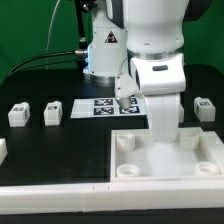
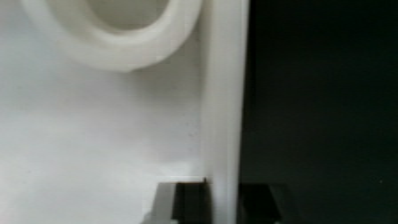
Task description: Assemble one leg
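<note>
The large flat white panel [image 1: 165,160] lies at the front right of the exterior view. My gripper [image 1: 160,134] stands straight down on its far edge. In the wrist view the two dark fingers [image 2: 189,203] straddle the panel's thin edge [image 2: 224,110], one on each side and touching it, so the gripper [image 2: 224,192] is shut on that edge. A round corner socket [image 2: 125,35] shows on the panel. Small white legs with tags lie on the black table: two on the exterior view's left [image 1: 17,114] [image 1: 53,112], one on its right [image 1: 203,108], and one beside the arm [image 1: 125,97].
The marker board [image 1: 98,106] lies behind the panel, left of the arm. A long white wall [image 1: 90,196] runs along the table's front. Another white part [image 1: 2,150] shows at the exterior view's left edge. The robot's base and cables stand at the back.
</note>
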Robot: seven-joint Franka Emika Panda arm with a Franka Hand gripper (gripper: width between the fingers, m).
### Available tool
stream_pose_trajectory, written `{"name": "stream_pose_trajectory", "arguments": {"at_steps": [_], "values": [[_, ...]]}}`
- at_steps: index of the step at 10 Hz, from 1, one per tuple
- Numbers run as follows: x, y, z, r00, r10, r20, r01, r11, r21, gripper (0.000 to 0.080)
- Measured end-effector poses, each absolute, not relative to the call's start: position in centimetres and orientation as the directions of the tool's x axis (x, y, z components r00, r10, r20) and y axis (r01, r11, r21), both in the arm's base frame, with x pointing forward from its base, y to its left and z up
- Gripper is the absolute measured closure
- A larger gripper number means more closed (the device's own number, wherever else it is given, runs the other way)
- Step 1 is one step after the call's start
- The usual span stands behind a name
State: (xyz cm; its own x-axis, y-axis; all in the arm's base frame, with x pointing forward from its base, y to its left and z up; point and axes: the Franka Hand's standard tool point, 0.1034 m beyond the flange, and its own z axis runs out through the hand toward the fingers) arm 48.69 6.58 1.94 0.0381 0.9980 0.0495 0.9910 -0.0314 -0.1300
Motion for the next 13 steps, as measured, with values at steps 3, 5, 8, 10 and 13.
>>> {"name": "stream_pose_trajectory", "arguments": {"at_steps": [3,5,8,10,13], "values": [[48.47,6.65,1.85,0.061,0.997,0.047,0.99,-0.054,-0.132,0.0732],[48.48,6.6,1.85,0.062,0.997,0.047,0.99,-0.055,-0.132,0.0507],[48.47,6.62,1.85,0.063,0.997,0.046,0.99,-0.056,-0.132,0.0211],[48.48,6.59,1.85,0.063,0.997,0.046,0.99,-0.057,-0.132,0.0153],[48.43,6.52,2.43,0.063,0.997,0.043,0.99,-0.057,-0.126,0.0151]]}}
